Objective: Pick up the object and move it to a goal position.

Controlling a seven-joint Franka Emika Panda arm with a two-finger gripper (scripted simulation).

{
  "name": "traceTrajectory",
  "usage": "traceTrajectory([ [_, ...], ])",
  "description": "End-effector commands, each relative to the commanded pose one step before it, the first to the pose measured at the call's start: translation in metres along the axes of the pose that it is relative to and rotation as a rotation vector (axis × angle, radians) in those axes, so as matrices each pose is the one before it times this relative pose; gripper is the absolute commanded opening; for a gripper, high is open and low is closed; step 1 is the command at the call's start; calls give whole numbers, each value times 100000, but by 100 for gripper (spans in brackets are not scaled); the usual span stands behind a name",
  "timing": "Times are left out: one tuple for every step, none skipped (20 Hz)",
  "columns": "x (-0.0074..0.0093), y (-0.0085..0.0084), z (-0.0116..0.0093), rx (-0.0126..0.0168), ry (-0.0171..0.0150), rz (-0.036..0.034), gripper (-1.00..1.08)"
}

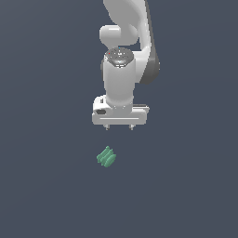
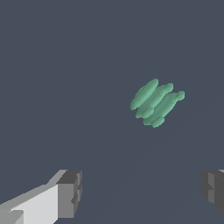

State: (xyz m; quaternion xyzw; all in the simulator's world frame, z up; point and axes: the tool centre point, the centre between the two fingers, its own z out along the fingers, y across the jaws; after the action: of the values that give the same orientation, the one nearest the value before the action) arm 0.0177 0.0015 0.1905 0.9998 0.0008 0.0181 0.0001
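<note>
The object (image 1: 106, 157) is a small teal-green lumpy block with rounded ridges. It lies on the dark grey floor, a little toward the exterior view's left of the gripper's centre line. My white gripper (image 1: 120, 127) hangs pointing down, apart from the block and nearer the arm's base. Its two short fingertips stand wide apart with nothing between them. In the wrist view the block (image 2: 156, 103) lies beyond the fingertips (image 2: 70, 193), off to one side of the gap, and the gripper (image 2: 142, 190) is open and empty.
The white arm (image 1: 125, 51) rises behind the gripper at the top of the exterior view. A plain dark grey floor (image 1: 46, 186) surrounds the block. No goal marker shows.
</note>
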Motion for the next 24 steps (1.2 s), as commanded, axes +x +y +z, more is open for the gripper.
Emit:
traceTrajectory([
  [0,1,0,0,0,0,100],
  [10,-30,-25,-10,52,-107,100],
  [29,-79,-69,-23,147,-304,100],
  [47,-134,-117,-39,244,-513,100],
  [63,-185,-163,-54,338,-726,100],
  [74,-230,-204,-68,417,-930,100],
  [73,-251,-225,-75,450,-1064,100],
  [51,-207,-189,-64,366,-934,100],
  [28,-156,-144,-49,267,-755,100],
  [8,-99,-95,-33,166,-539,100],
  [-5,-51,-51,-18,79,-321,100],
  [-10,-14,-14,-5,13,-119,100],
  [-7,9,12,5,-27,63,100],
  [6,52,45,16,-68,276,100],
  [26,52,56,21,-67,425,100],
  [51,55,67,26,-62,578,100],
  [74,67,81,31,-62,744,100],
  [95,76,95,36,-66,905,100],
  [114,86,112,40,-75,1066,100],
  [129,102,133,44,-94,1236,100],
  [143,119,155,48,-116,1408,100],
  [159,135,176,50,-135,1579,100],
  [177,146,195,50,-149,1741,100],
  [197,155,214,48,-159,1904,100],
])
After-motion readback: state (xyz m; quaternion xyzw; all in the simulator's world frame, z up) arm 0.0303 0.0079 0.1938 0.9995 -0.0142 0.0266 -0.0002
